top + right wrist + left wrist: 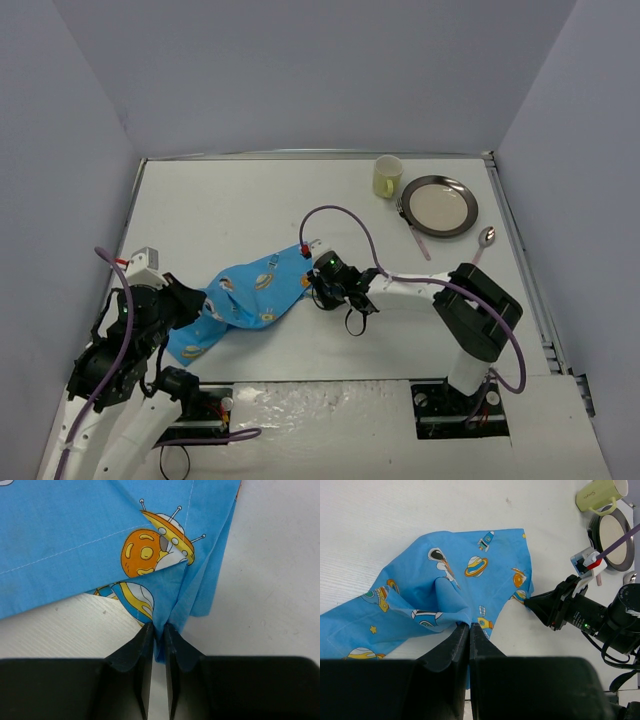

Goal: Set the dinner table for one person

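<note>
Pinching the crumpled blue space-print cloth placemat (245, 295) from opposite ends, the left end effector (469, 626) and the right end effector (159, 628) each have their jaws closed on a fold of its fabric. The placemat lies on the near-left part of the large flat white rectangular bench (230, 200). At the far right of the bench sit a pale yellow-green ceramic mug (387, 176) and a round dark metal plate (438, 205).

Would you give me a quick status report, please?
Left gripper, right gripper: jaws shut on placemat. Placemat crumpled on dinner table. Mug, plate far right, clear of it.
</note>
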Motion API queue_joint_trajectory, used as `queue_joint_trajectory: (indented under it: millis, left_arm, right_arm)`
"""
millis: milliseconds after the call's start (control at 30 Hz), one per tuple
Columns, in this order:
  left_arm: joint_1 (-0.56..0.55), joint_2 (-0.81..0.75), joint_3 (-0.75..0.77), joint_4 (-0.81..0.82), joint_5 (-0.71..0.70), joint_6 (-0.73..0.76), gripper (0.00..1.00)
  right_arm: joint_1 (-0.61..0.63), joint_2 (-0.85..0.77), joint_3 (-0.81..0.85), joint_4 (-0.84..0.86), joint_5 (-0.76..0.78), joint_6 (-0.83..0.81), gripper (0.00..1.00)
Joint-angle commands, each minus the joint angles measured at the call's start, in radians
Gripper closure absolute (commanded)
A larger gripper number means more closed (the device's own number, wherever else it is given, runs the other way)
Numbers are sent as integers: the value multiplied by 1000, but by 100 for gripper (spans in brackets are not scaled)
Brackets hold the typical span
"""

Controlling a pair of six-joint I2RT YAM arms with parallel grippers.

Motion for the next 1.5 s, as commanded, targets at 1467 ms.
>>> queue_joint_trajectory:
  millis: [1467]
  left_arm:
    - [432,571,-87,628,310,139,100]
  right_arm:
    - [-331,-347,64,-23,103,-84,100]
